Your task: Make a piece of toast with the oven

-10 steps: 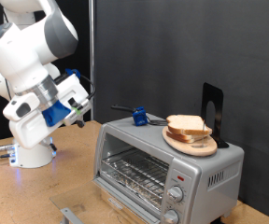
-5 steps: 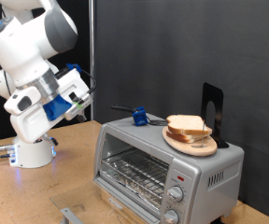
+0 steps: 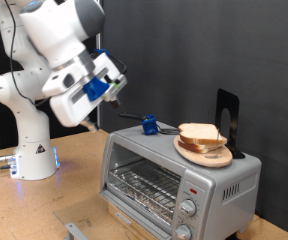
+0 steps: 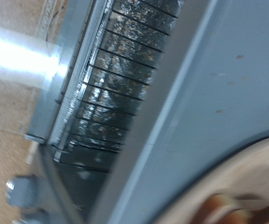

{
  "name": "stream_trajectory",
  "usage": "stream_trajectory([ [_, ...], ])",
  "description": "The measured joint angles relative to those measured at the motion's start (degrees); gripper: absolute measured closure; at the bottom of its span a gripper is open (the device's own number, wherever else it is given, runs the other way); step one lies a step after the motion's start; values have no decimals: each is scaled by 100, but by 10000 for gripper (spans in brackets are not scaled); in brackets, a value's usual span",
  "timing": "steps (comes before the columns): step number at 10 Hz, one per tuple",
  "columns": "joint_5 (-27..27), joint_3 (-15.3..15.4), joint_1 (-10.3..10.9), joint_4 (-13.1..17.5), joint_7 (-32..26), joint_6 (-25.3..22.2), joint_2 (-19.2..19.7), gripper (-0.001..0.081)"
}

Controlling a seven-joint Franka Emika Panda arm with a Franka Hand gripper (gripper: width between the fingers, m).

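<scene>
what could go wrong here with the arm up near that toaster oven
The bread slices sit stacked on a round wooden plate on top of the oven, close to its edge; a clumsy approach could push plate and bread off. A blue-handled tool also lies on the oven top, between the gripper and the plate, and could be knocked. The oven door looks open, so it may catch a low sweep.

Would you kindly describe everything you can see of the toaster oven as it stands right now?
The oven is a small, boxy silver appliance standing upright on the wooden table, at the exterior view's right. Its glass door is open, with a wire rack visible inside, and round knobs run down its right front panel. On its roof rest a round wooden plate carrying bread slices, a small blue object and a black stand. The gripper hangs apart, above its left.
</scene>
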Motion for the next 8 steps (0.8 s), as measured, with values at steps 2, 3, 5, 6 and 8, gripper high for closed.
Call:
stream_trajectory([
  [2,-263,396,69,4,148,17,-199,-3],
  [3,-335,481,68,-3,287,12,-262,-3],
  [5,-94,462,132,-5,-87,17,-264,-3],
  [6,81,488,283,-6,-469,-2,-319,-3],
  [8,106,684,543,-37,-666,-172,-532,-3],
])
